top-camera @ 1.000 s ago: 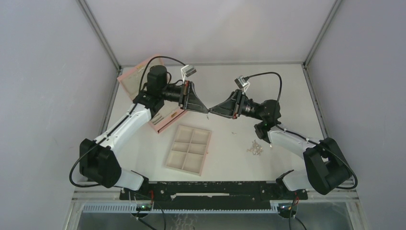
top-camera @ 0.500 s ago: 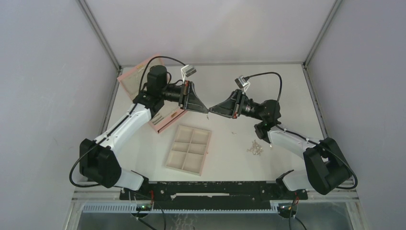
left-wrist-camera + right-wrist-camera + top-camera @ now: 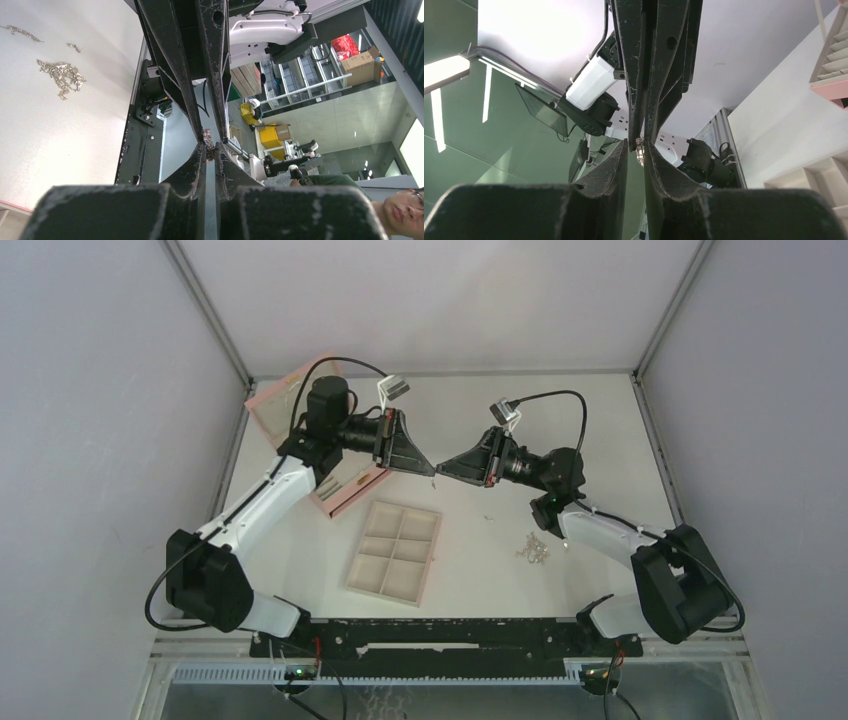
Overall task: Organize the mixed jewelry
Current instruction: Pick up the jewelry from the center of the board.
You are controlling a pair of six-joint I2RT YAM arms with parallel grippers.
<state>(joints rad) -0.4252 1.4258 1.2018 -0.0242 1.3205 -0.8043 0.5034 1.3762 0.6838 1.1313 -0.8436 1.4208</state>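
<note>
My left gripper (image 3: 431, 471) and right gripper (image 3: 442, 469) meet tip to tip in the air above the table's middle. A tiny silver jewelry piece (image 3: 209, 146) sits between the tips. In the left wrist view my left gripper (image 3: 209, 150) is pinched on it. In the right wrist view the piece (image 3: 640, 149) hangs between my right gripper's (image 3: 637, 145) fingers with a gap on each side. A cluster of silver jewelry (image 3: 533, 548) lies on the table at the right and also shows in the left wrist view (image 3: 61, 75), near a thin chain (image 3: 20, 32).
The beige six-compartment tray (image 3: 352, 578) lies near the front centre. The open pink box (image 3: 350, 492) stands at the back left under my left arm. A small loose piece (image 3: 488, 516) lies right of the tray.
Almost nothing has changed; both grippers stay tip to tip at the same spot. The right arm has shifted very slightly left.
</note>
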